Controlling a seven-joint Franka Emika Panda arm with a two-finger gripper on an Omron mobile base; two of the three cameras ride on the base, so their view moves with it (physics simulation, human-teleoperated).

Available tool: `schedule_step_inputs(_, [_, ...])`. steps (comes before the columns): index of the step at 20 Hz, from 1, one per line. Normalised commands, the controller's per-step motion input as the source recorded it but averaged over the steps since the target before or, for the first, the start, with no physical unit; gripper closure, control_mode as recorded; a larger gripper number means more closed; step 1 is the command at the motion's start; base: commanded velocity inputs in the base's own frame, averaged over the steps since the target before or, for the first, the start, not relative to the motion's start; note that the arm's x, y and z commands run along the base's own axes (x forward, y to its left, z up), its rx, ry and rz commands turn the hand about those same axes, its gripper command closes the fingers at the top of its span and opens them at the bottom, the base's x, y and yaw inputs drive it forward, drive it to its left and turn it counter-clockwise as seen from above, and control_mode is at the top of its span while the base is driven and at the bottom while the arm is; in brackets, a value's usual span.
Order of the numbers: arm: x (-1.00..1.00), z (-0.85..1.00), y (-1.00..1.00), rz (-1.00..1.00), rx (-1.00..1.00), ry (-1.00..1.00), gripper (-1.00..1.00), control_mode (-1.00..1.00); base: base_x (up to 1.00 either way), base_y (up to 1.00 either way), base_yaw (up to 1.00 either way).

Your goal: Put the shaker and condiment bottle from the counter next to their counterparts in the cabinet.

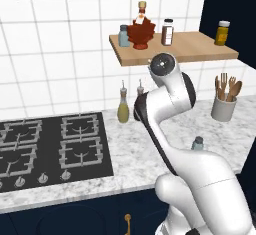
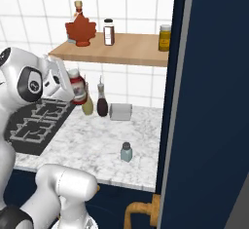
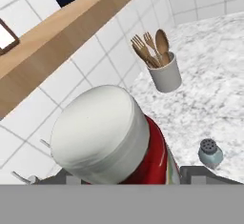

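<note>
My gripper is shut on the red condiment bottle, held in the air just below the front left of the wooden cabinet shelf. In the hand view the bottle's white cap looms close under the shelf's edge. The pale blue-grey shaker stands alone on the marble counter near its front. On the shelf, the dark red maple-leaf bottle stands beside a matching small shaker.
Further along the shelf stand a brown-filled jar and a yellow jar. Oil cruets and a utensil cup stand by the wall. The stove lies left; a dark blue panel rises right.
</note>
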Motion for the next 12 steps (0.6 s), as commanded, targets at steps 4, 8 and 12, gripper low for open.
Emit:
schedule_step_inputs(4, [-0.04,0.7,0.0,0.0,-0.05,0.01,1.0,-1.0,0.0,0.0,0.0])
schedule_step_inputs(8, [0.21,0.76,0.0,0.0,-0.06,0.13,1.0,-1.0,0.0,0.0,0.0])
schedule_step_inputs(12, [0.47,0.56,0.0,0.05,-0.04,0.13,1.0,-1.0,0.0,0.0,0.0])
